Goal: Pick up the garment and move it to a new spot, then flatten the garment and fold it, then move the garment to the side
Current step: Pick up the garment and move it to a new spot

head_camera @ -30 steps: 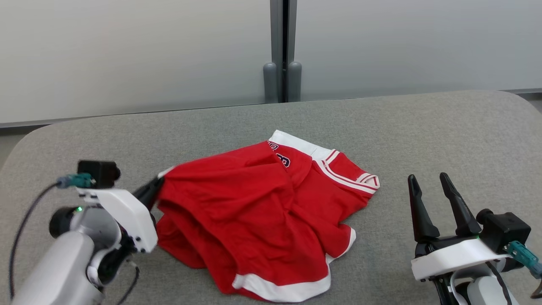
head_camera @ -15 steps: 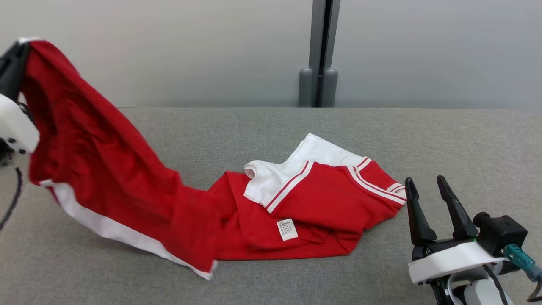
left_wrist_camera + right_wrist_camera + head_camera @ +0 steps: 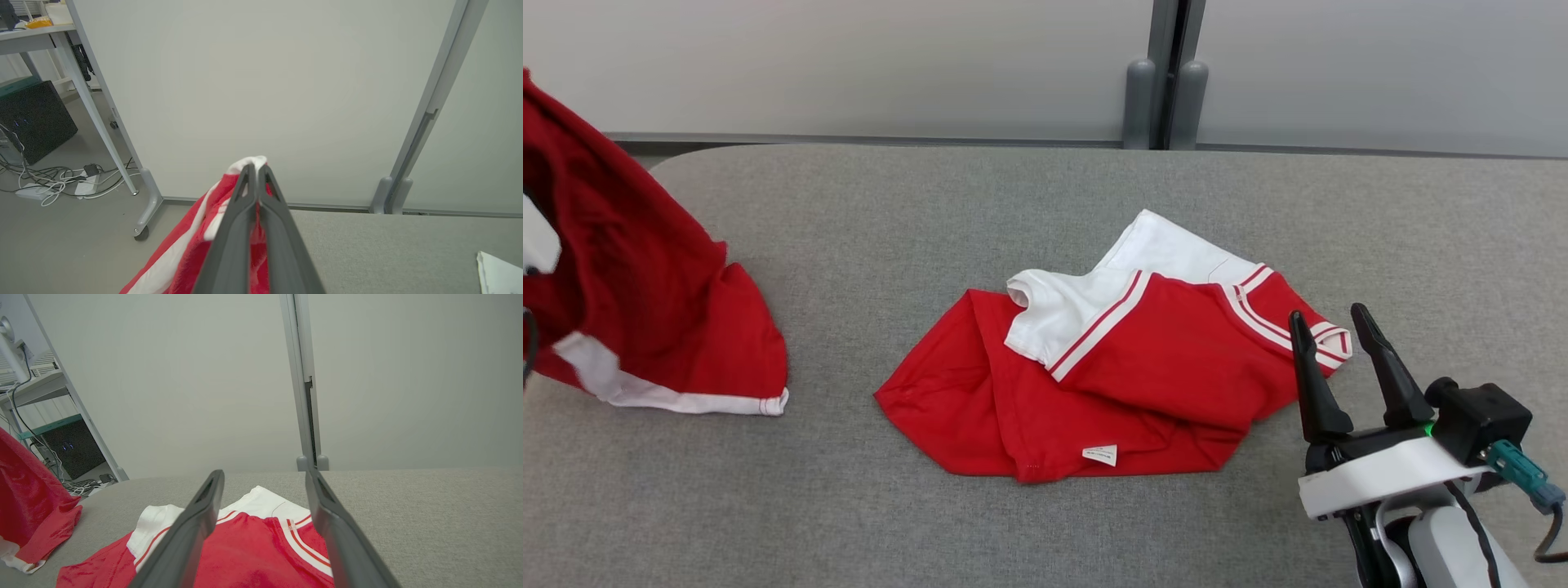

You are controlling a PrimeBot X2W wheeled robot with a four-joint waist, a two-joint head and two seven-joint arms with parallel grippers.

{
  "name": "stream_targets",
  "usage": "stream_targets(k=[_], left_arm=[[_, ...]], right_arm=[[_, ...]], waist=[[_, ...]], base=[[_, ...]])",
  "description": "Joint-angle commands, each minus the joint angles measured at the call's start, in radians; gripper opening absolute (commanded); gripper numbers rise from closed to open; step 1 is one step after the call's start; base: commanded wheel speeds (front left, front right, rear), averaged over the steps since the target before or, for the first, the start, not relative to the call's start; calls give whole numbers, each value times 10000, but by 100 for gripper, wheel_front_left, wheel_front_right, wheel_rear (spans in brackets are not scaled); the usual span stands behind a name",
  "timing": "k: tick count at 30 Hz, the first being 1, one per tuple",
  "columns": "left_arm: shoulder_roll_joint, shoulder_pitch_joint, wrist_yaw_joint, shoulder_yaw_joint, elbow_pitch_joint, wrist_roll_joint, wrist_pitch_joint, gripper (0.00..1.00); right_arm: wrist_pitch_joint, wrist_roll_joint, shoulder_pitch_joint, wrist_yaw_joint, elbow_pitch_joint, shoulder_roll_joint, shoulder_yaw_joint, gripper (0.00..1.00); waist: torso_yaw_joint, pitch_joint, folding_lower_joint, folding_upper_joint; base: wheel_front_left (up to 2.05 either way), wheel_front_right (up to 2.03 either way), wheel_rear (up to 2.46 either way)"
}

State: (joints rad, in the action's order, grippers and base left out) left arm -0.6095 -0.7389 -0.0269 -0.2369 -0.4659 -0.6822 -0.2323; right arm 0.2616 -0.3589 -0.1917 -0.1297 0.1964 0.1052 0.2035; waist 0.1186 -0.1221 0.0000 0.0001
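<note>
Garment (image 3: 645,327), red with a white hem, is hanging at 9 o'clock. The left wrist view is showing left gripper (image 3: 256,166) clamping its edge. Right gripper (image 3: 1327,314) is gaping at 4 o'clock.

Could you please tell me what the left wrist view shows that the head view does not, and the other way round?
Left wrist view: the left gripper, shut on the white hem of the lifted red garment, and, past the table edge, a floor with cables and a black box. Head view: the right gripper, open, and the red and white shirt spread on the table, its label showing. Both: the red garment, the grey table and the partition post.
</note>
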Motion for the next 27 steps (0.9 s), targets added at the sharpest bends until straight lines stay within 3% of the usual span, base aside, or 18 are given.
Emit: stream_targets(k=[1, 8, 9, 10, 11, 19, 23, 27], left_arm=[[110, 308, -98, -104, -322, 39, 47, 0], [1191, 1405, -336, -519, -2735, -248, 674, 0], [1346, 1471, -403, -546, -3069, -331, 703, 27], [1447, 1516, -492, -611, -3362, -373, 669, 93], [1510, 1523, -569, -653, -3675, -415, 607, 100], [1243, 1136, -894, -1227, -4097, 78, 1347, 100], [867, 1204, -943, -1519, -3326, 445, 1731, 100], [812, 1800, -581, -1222, -2008, 264, 2385, 100]], right_arm=[[49, -1, -140, -21, -65, 69, 25, 100], [49, -96, -409, -21, -15, 67, 159, 100], [49, -106, -422, -20, 8, 70, 151, 100], [49, -119, -416, -20, 32, 69, 144, 100], [49, -131, -390, -21, 64, 62, 144, 100], [49, -143, -133, -21, 165, 15, 97, 100], [49, -168, 106, -20, 183, -26, -19, 100], [48, -147, 268, -20, 146, -23, -159, 100]], waist=[[-34, -215, 0, -1], [-246, -406, 0, -1], [-265, -382, 0, -1], [-271, -339, 0, -1], [-271, -288, 0, -1], [-125, 325, 0, -1], [-37, 813, 0, -1], [-71, 1151, 0, -1]], base=[[0, 0, 0], [0, 0, 0], [0, 0, 0], [0, 0, 0], [0, 0, 0], [0, 0, 0], [0, 0, 0], [0, 0, 0]])
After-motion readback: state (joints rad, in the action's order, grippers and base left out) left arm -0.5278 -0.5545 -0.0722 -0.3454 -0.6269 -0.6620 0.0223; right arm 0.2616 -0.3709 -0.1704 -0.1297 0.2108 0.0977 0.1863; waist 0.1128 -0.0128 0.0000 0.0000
